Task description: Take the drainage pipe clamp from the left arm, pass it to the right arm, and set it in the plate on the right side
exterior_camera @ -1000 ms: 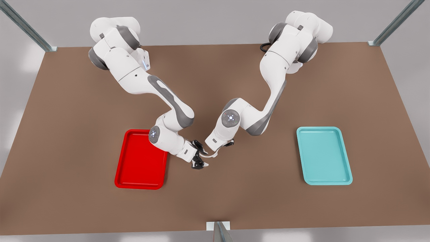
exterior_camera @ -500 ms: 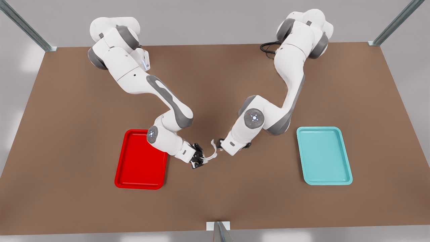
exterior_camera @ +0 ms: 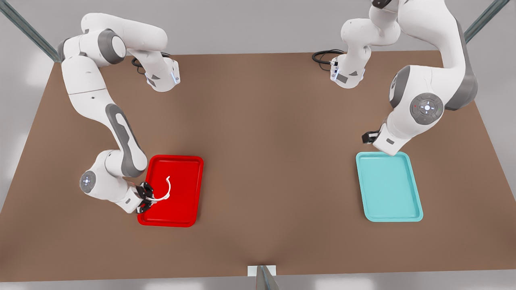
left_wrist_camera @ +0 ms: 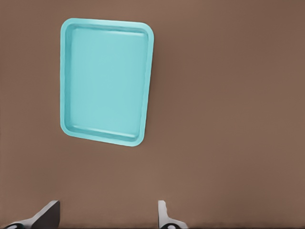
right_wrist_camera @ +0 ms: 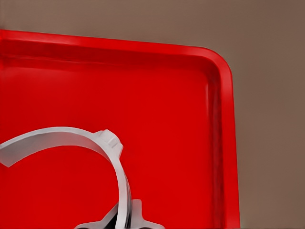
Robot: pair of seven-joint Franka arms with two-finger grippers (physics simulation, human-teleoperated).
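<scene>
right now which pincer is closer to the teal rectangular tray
Left. The left pincer hangs open above the table near one short end of the teal rectangular tray. The right pincer is across the table, holding the white half-ring clamp over the red tray.

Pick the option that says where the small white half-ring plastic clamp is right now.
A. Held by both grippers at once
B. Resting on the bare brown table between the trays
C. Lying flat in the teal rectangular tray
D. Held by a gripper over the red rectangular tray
D: the white half-ring clamp is pinched at one end by the right gripper over the red rectangular tray, as the right wrist view confirms.
</scene>
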